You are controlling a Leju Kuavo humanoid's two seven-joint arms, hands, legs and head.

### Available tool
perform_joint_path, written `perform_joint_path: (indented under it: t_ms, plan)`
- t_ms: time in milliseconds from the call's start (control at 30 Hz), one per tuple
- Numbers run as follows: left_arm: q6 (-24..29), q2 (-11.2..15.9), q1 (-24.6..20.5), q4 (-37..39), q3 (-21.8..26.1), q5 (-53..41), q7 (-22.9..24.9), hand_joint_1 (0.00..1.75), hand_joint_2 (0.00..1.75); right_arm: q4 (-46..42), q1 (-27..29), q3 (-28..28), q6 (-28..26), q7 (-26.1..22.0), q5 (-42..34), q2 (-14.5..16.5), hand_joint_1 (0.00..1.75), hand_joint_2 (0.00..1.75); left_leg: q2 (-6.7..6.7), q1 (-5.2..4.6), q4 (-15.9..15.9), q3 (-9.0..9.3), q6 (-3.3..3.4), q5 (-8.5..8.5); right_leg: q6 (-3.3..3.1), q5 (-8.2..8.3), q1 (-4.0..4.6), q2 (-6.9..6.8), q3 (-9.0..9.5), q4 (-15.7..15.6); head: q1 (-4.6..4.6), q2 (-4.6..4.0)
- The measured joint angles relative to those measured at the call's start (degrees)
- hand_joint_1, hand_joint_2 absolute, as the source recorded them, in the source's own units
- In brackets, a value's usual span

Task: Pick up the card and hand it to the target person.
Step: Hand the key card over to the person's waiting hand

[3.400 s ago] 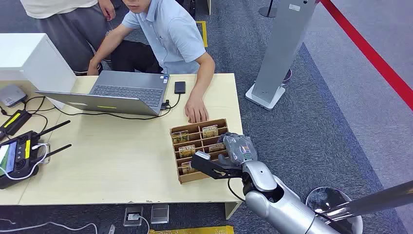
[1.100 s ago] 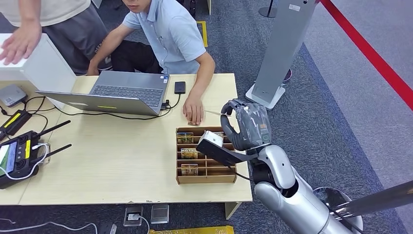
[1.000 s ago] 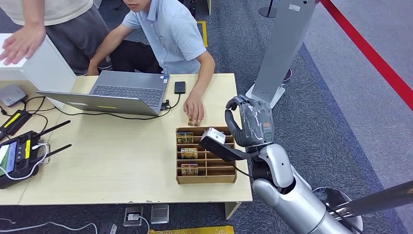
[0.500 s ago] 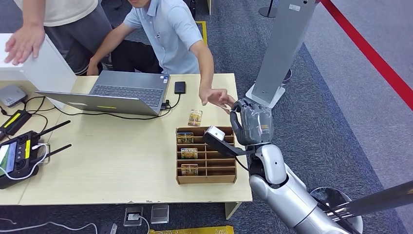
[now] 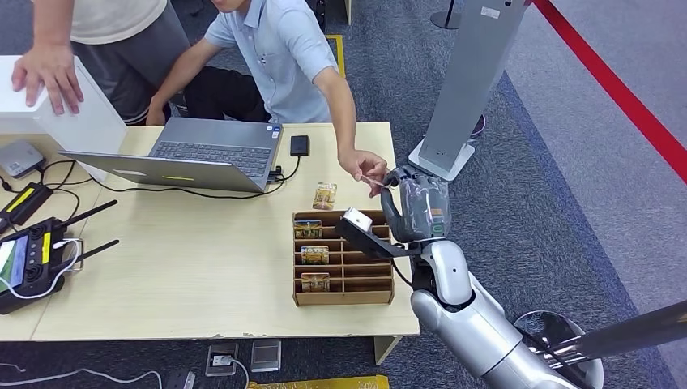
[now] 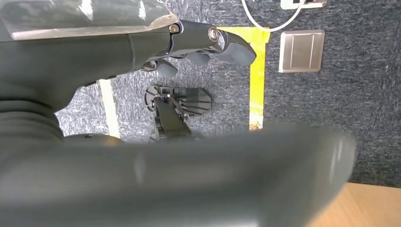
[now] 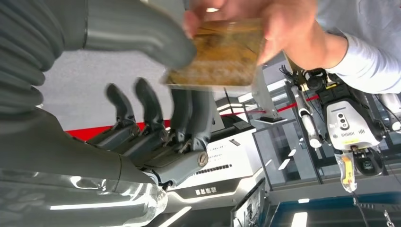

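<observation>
Near the right edge of the pale wooden table [image 5: 202,267], behind the brown slotted wooden card tray [image 5: 301,298], the seated person's hand [image 5: 360,167] pinches one end of the thin yellow-brown printed card [image 7: 218,53]. Its other end touches only the thumb of the robot's raised right hand [image 5: 415,207]. The card's long axis runs from the right hand toward the person. The left hand [image 6: 198,45] hangs empty over the carpet, fingers loosely curled but apart.

The card [image 7: 218,53] is blurred, its print unreadable, its corners covered by the thumb [image 7: 142,30] and the person's fingers [image 7: 279,28]; in the head view it is a sliver; tray cards [image 5: 314,255] small, but the middle one's large print can be read.
</observation>
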Motion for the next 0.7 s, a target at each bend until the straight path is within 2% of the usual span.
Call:
perform_joint_path:
  t_ms: [67,233,367,433,567,667,700]
  plan:
    - [0.11,0.0,0.0,0.0,0.01,-0.05,-0.08,0.0,0.0,0.13,0.04,0.0,-0.13,0.0,-0.17,0.02,0.0,1.75,0.0,0.0,0.0,0.0,0.0,0.0,0.0,0.0,0.0,0.0,0.0,0.0,0.0,0.0]
    - [0.15,0.0,0.03,0.0,0.01,0.38,-0.07,0.0,0.0,-0.25,0.75,-0.1,-1.1,-0.35,-2.24,0.01,0.0,1.75,0.0,0.0,0.0,0.01,0.0,0.0,0.0,0.0,0.0,0.0,0.0,0.0,0.01,0.0]
    - [0.33,0.0,0.07,0.0,0.01,0.89,0.11,0.0,0.0,-2.23,2.53,-0.72,-2.66,-4.5,-12.34,-0.01,0.0,1.75,0.0,0.0,0.0,0.02,0.0,0.0,0.0,0.0,0.0,0.0,0.0,0.0,0.0,0.0]
    - [0.45,0.0,0.09,0.0,0.01,1.18,0.16,0.0,0.0,-3.83,3.78,-1.38,-3.75,-8.28,-20.35,-0.02,0.0,1.75,0.0,0.0,0.0,0.02,0.0,0.0,0.0,0.0,0.0,0.0,-0.01,0.0,-0.01,0.0]
    - [0.74,0.0,0.2,0.01,0.01,1.62,0.28,0.0,0.0,-8.4,7.26,-3.23,-4.84,-18.93,-42.52,-0.17,0.0,1.75,0.0,0.0,0.0,0.02,0.0,0.0,0.0,0.0,0.0,0.0,-0.02,0.0,0.0,0.0]
    - [0.76,0.01,0.23,0.02,0.01,1.7,0.41,0.0,0.0,-12.0,10.06,-4.76,-1.72,-27.17,-60.01,-0.49,0.0,1.75,0.0,0.0,0.0,0.02,0.0,0.0,0.0,0.0,0.0,0.0,-0.02,-0.01,-0.01,0.0]
    - [0.76,0.01,0.25,0.02,0.01,1.7,0.43,0.0,0.0,-13.28,11.02,-5.32,0.05,-29.76,-65.56,-0.69,0.1,1.75,0.0,0.0,0.0,0.02,0.0,0.0,0.0,0.0,0.0,0.0,-0.02,-0.01,0.0,0.0]
